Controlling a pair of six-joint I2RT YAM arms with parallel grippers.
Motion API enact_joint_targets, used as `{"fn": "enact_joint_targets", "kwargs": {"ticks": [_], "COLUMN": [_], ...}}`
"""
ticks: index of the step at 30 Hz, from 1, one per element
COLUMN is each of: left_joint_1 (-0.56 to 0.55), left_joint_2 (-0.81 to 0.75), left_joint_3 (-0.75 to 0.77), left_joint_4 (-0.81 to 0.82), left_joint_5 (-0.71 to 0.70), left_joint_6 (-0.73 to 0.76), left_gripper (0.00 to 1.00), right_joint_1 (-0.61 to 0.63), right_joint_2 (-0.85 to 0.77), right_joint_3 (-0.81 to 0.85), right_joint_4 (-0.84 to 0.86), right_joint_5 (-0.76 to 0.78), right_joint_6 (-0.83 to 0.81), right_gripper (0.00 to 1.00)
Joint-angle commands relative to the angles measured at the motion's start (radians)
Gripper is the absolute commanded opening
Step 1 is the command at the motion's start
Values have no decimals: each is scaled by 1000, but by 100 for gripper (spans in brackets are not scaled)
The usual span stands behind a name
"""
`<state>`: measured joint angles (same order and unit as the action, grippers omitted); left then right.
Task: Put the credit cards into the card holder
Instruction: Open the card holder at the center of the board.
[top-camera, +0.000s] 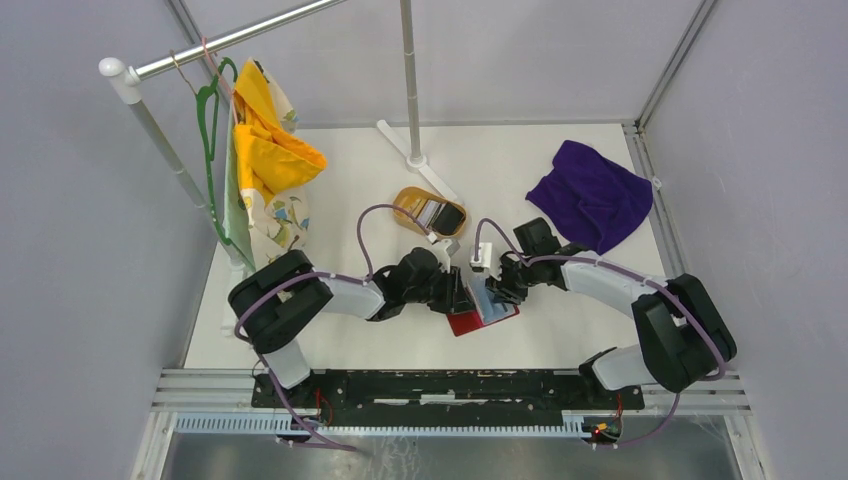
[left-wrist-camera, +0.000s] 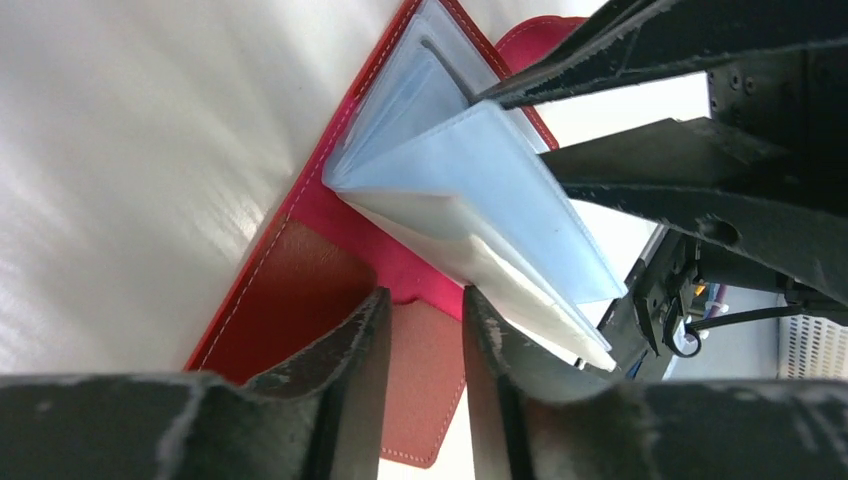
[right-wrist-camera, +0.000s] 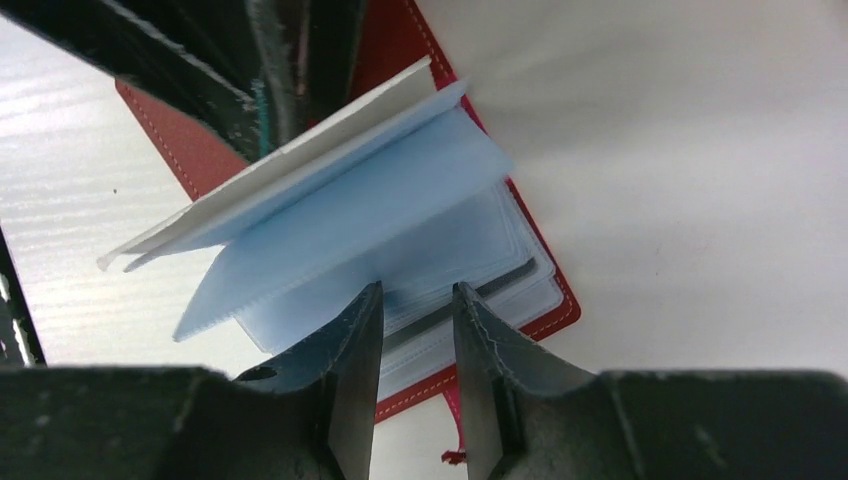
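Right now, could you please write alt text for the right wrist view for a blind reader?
A red card holder lies open on a white table, its pale blue plastic sleeves fanned upward. The right gripper, jaws apart, sits at their near edge; the left gripper shows at top left.

One red card holder (top-camera: 462, 323) lies open by the table's near edge. Its pale blue sleeves (right-wrist-camera: 400, 200) are several, packed too closely to count. One tan oval tray (top-camera: 405, 199), midway between the near and far edges, shows several overlapping cards: white and grey ones and one black card (top-camera: 452, 217). One purple cloth (top-camera: 592, 195) lies by the far right corner. By the left edge hang one yellow cloth (top-camera: 265, 140), one floral cloth (top-camera: 280, 220) and at least one green hanger (top-camera: 207, 110).
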<state>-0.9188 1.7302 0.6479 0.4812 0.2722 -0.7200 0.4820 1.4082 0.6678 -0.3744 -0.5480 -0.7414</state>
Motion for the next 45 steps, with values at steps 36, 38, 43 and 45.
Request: {"fn": "enact_joint_targets", "kwargs": {"ticks": [36,38,43,45], "left_joint_1": [-27,-27,-27,-28], "left_joint_2": [-482,-532,-593,-595], "left_joint_3": [-249,-262,-302,-316], "left_joint_4": [95,83,136,164], "left_joint_5": [-236,-243,-225,-212], "left_joint_6": [-11,3,-2,-11], "left_gripper": [37,38,38,38], "right_joint_1": [-19,1,24,24], "right_joint_2": [301,343,421,391], "right_joint_3": [103,197,318,309], "right_joint_4": [-42,-268,-611,-579], "right_joint_5": [-769,-797,-799,-761], "right_joint_6": [92,-156,-520,-490], "right_gripper": [37,38,44,45]}}
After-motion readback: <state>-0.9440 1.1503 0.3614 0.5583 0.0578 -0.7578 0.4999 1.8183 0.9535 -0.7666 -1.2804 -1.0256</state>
